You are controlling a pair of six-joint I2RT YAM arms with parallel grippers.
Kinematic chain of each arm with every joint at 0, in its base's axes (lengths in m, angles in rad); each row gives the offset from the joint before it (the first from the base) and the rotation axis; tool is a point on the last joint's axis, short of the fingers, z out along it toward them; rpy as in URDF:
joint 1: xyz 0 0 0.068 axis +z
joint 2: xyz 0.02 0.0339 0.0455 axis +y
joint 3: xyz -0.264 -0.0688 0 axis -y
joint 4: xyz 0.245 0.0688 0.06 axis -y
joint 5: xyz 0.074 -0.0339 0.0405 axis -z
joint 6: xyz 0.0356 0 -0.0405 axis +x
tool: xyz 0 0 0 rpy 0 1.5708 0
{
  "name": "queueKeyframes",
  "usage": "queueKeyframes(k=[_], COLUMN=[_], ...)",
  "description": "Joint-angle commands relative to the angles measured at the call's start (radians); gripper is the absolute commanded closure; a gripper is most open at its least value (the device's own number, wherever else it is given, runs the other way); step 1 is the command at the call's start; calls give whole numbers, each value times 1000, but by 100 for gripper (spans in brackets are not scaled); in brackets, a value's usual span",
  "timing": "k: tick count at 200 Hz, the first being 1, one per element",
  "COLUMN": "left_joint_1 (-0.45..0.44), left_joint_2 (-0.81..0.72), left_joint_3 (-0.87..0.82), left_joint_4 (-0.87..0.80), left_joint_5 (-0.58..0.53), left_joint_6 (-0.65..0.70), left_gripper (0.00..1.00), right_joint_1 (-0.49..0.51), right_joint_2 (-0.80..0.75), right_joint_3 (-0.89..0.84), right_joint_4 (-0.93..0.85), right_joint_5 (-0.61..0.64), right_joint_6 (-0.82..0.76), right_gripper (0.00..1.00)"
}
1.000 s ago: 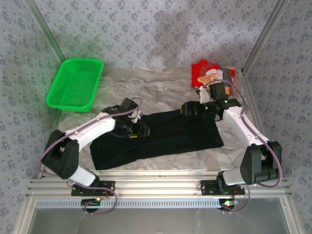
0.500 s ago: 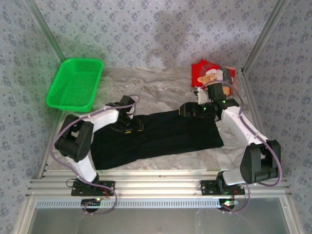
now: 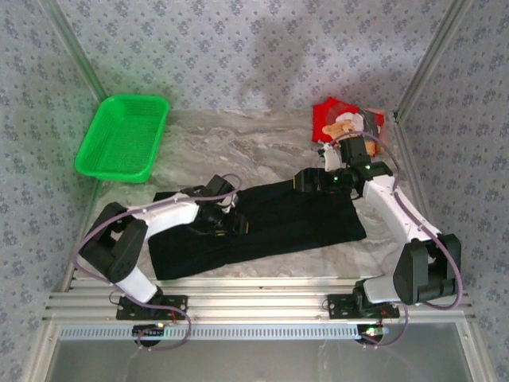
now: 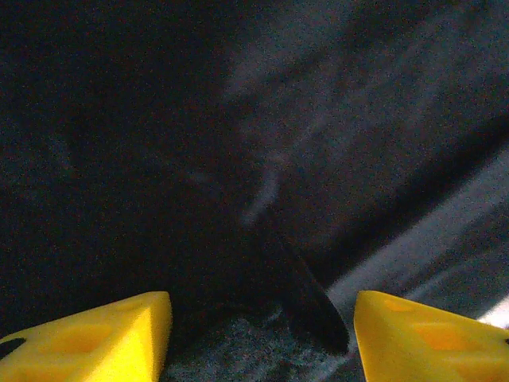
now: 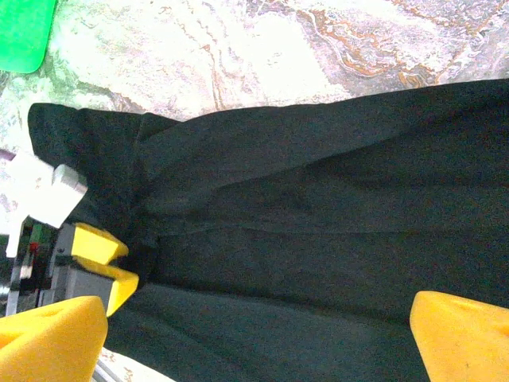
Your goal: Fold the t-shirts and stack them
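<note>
the black shirt [image 3: 270, 223] lies on the desk [image 3: 262, 151] as a half-folded strip; the red shirt [image 3: 338, 119] waits crumpled at the far right corner. left jaws apart astride a cloth ridge, right jaws wide apart above it. nothing stacked.

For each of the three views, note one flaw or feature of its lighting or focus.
Top external: even light, sharp, a soft shadow on the back wall. Left wrist: dim and grainy, the black shirt smeared out of focus. Right wrist: the table glares near white, and the near fingers blur.
</note>
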Motion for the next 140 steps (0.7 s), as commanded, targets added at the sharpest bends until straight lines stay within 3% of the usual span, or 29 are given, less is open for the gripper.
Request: queueKeyframes(k=[1,84,140], left_joint_1=[-39,-177,-151], left_joint_2=[-66,-188,-427], left_joint_3=[-10,-135,-141], left_joint_4=[-21,-55,-165], left_joint_5=[30,99,42], left_joint_6=[-41,-173,-222], left_gripper=[38,38,36], right_joint_1=[4,16,27], right_joint_2=[24,91,106], right_joint_3=[27,70,89], right_joint_4=[4,1,3], right_joint_5=[11,17,28], right_joint_6=[-3,0,12], right_gripper=[0,0,0])
